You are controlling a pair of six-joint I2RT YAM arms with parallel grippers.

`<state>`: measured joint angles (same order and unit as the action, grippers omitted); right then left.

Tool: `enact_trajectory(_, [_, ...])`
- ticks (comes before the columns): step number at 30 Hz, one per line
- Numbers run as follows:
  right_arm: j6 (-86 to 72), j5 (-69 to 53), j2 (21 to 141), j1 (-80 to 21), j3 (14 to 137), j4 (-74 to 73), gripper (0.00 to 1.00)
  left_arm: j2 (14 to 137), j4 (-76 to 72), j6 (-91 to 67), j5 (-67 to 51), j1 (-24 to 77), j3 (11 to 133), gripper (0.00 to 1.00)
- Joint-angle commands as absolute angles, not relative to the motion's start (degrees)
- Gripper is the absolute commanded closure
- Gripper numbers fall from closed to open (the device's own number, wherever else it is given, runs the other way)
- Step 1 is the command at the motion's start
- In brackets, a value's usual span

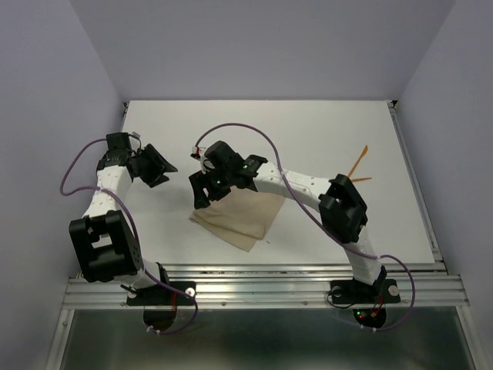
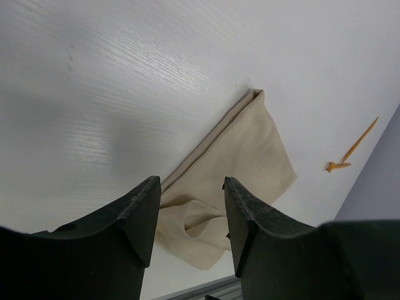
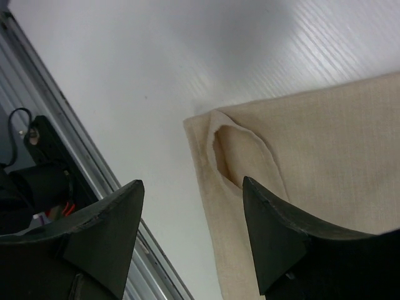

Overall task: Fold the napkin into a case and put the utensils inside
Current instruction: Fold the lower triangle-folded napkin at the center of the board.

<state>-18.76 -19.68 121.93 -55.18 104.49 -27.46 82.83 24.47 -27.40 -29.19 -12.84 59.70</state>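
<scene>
Left claw [image 2: 189, 187], right claw [image 3: 192, 184] apart, empty; orange utensils [image 1: 357, 162] in left-wrist and top views only, beyond napkin [image 1: 239, 217].

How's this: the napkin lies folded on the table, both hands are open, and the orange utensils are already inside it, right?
No. The utensils are not inside it; the top view shows them on the bare table, right of the napkin and apart from it. The rest stands.
</scene>
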Motion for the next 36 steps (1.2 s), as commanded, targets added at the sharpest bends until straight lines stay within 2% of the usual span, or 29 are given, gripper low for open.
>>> enact_trajectory(1, [-19.68,-11.80,116.29,-54.24,100.99,-28.48,0.31,82.00,24.52,-25.23,-31.28,-12.92,58.80,0.45])
enact_trajectory(4, [-22.06,-11.25,114.17,-50.38,96.78,-27.07,0.36,83.23,25.14,-24.08,-30.15,-10.03,58.27,0.49])
enact_trajectory(7, [-23.20,-8.00,113.47,-48.17,93.08,-27.07,0.48,83.23,24.61,-24.61,-29.36,-6.86,56.43,0.52])
enact_trajectory(10, [-23.81,-5.63,114.51,-46.50,91.76,-27.33,0.68,81.65,23.65,-25.92,-28.57,-6.42,52.83,0.59])
enact_trajectory(11, [-24.08,-5.89,114.78,-45.97,90.80,-27.33,0.78,81.13,23.12,-26.19,-28.22,-6.33,51.17,0.65])
enact_trajectory(14, [-25.23,-6.76,114.96,-43.42,89.04,-27.16,0.90,79.81,22.94,-26.19,-27.69,-5.37,48.88,0.79])
enact_trajectory(16, [-22.70,-7.12,114.52,-43.42,89.12,-27.07,0.89,79.37,23.03,-26.10,-26.99,-5.01,48.08,0.80])
enact_trajectory(17, [-22.07,-10.08,114.35,-43.42,89.21,-26.90,0.84,79.19,22.94,-26.02,-26.29,-4.92,47.73,0.80])
enact_trajectory(18, [-20.49,-12.37,113.48,-44.38,88.77,-24.98,0.73,79.28,22.94,-25.75,-25.84,-4.83,47.20,0.78])
enact_trajectory(20, [-18.47,-12.40,113.29,-46.31,89.64,-25.30,0.59,79.45,23.20,-25.14,-24.96,-4.92,47.20,0.78])
enact_trajectory(21, [-16.98,-11.78,113.90,-47.19,91.82,-26.36,0.56,79.54,23.29,-24.79,-25.22,-4.83,47.37,0.78])
enact_trajectory(22, [-15.66,-10.99,114.52,-47.81,92.80,-27.67,0.54,79.54,23.81,-23.57,-25.92,-4.92,47.55,0.77])
enact_trajectory(24, [-16.43,-10.29,114.09,-47.81,92.64,-28.92,0.52,79.37,24.69,-22.07,-25.93,-4.31,48.51,0.67])
enact_trajectory(26, [-17.40,-7.05,112.42,-47.81,88.87,-28.39,0.49,79.01,25.93,-20.22,-25.32,-3.61,49.13,0.56])
enact_trajectory(27, [-17.92,-6.60,110.76,-47.81,86.33,-28.30,0.46,79.01,26.28,-19.95,-24.96,-2.56,49.57,0.46])
enact_trajectory(28, [-18.28,-6.68,109.96,-47.20,85.09,-28.21,0.45,79.10,26.37,-19.95,-24.70,-1.94,49.74,0.43])
enact_trajectory(30, [-18.98,-7.38,108.29,-46.59,82.37,-27.69,0.45,79.63,26.19,-20.04,-24.70,-0.62,49.92,0.41])
enact_trajectory(36, [-23.20,-9.23,100.73,-45.97,70.24,-24.88,0.40,80.51,24.79,-21.18,-24.78,2.20,49.48,0.44])
